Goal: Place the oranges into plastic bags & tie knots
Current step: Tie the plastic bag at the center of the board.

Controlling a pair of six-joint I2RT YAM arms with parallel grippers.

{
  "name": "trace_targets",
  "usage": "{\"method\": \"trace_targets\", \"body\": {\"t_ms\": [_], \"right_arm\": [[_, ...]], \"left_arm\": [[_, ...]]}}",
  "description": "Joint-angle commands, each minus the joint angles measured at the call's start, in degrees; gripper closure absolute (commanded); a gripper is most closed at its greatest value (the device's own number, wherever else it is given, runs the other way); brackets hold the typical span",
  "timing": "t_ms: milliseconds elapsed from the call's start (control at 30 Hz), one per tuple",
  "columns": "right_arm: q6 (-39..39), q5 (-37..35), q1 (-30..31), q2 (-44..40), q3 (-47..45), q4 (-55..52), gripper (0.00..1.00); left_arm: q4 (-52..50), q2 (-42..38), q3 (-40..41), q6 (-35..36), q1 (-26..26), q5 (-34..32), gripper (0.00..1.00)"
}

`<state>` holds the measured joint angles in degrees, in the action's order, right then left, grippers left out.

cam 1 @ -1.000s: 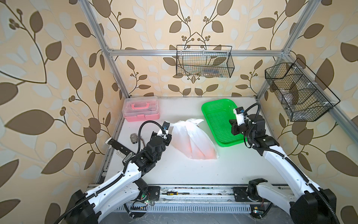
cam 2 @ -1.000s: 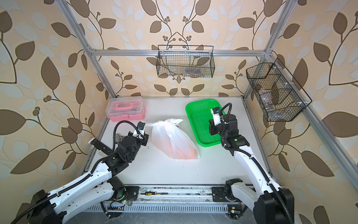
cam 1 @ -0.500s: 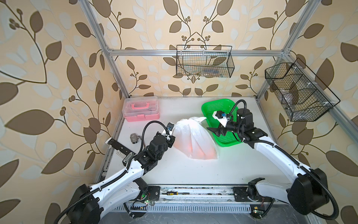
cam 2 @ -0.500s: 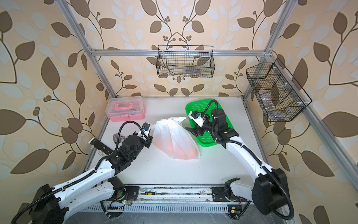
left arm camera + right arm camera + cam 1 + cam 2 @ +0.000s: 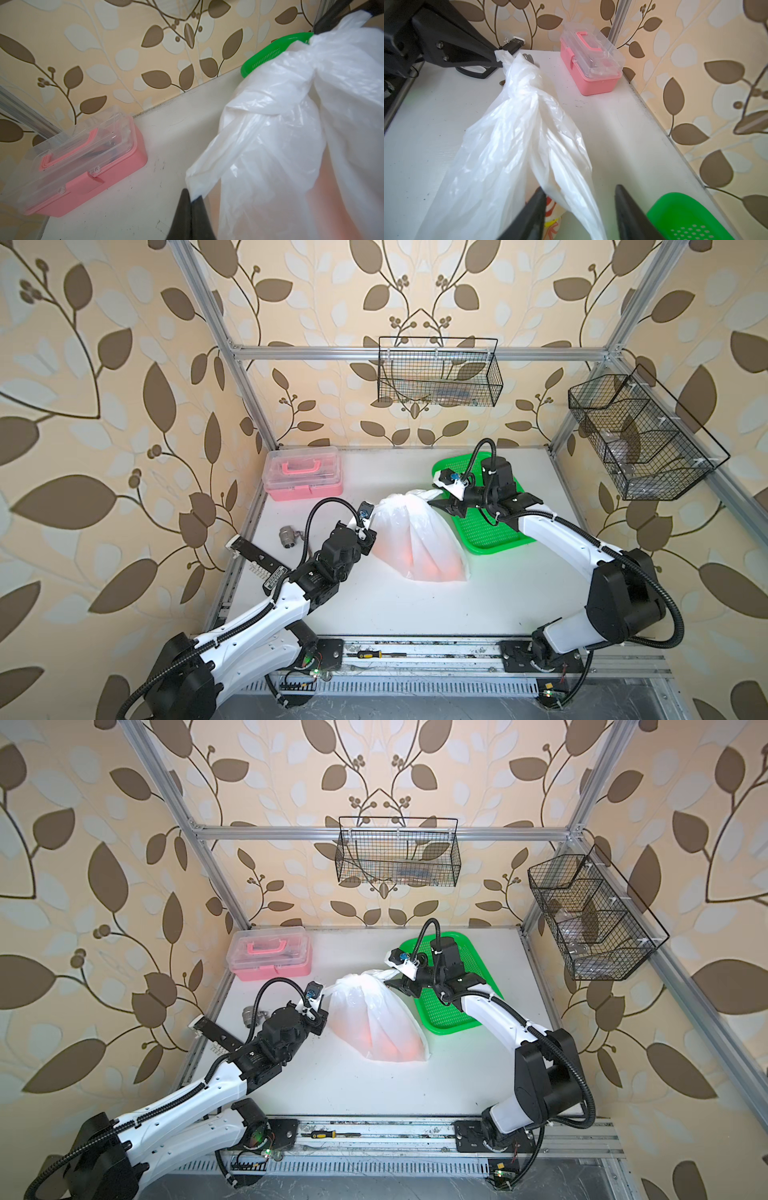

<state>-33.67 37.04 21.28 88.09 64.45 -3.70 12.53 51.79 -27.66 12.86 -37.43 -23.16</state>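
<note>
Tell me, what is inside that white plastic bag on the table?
Through the plastic bag an orange glow shows near its wide end: the oranges. The film blurs them, so they cannot be counted.

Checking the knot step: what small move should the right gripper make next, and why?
Probably close the right gripper: its jaws stand apart around a twisted strip of the plastic bag, while the left gripper pinches the other end.

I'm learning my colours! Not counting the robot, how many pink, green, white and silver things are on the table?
Pink: 1, the box
Green: 1, the tray
White: 1, the bag
Silver: 1, the metal fitting
Total: 4
</note>
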Motion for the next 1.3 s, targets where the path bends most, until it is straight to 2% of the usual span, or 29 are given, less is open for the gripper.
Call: {"method": "trace_targets", "body": {"t_ms": [0,33,200,500,700,800,933,1000,1033,1067,1100,1133,1267], "right_arm": [[-1.58,1.70,0.30,0.37,2.70,-2.07,0.92],[-1.57,1.09,0.13,-0.19,2.22,-2.20,1.00],[2.23,-3.09,-2.72,-6.11,-2.89,-0.37,1.00],[11.85,-25.33,-6.69,-14.85,-12.19,-2.05,1.00],[17.45,-32.64,-7.74,-16.75,-16.52,-1.36,1.00],[18.32,-31.65,-7.69,-17.22,-16.03,-1.82,1.00],[18.76,-22.53,-7.94,-20.18,-15.17,-1.43,1.00],[19.96,-19.27,-8.42,-22.34,-14.79,-1.89,0.66],[20.66,-18.17,-8.89,-23.87,-14.86,-2.37,0.50],[21.38,-17.88,-9.43,-25.63,-15.20,-3.04,0.39],[22.11,-17.83,-10.19,-27.24,-15.46,-3.71,0.32],[22.93,-18.12,-11.31,-29.06,-15.79,-4.73,0.27],[26.49,-22.14,-16.22,-38.17,-19.72,-5.80,0.16]], "left_arm": [[0.92,-0.67,-2.69,-0.90,0.16,-3.01,1.00],[0.69,-0.95,-2.83,-0.99,0.14,-3.94,1.00],[-1.47,-2.78,-2.61,-1.24,0.83,-7.46,1.00],[-6.39,-6.52,0.65,-9.66,9.06,-8.34,1.00],[-7.61,-5.10,2.08,-12.48,10.46,-6.83,1.00],[-7.14,-4.35,2.35,-13.19,10.66,-6.87,1.00],[-5.97,-5.74,1.47,-12.83,10.55,-2.69,1.00],[-6.03,-7.20,0.46,-12.50,10.60,0.43,0.97],[-6.29,-8.38,-0.17,-12.57,10.60,1.27,0.78],[-6.61,-9.60,-0.69,-12.60,10.54,1.83,0.56],[-7.13,-10.65,-1.10,-12.52,10.56,1.91,0.42],[-7.87,-11.92,-1.48,-12.25,10.57,1.55,0.33],[-10.59,-16.63,-1.86,-12.37,10.58,-4.37,0.24]]}}
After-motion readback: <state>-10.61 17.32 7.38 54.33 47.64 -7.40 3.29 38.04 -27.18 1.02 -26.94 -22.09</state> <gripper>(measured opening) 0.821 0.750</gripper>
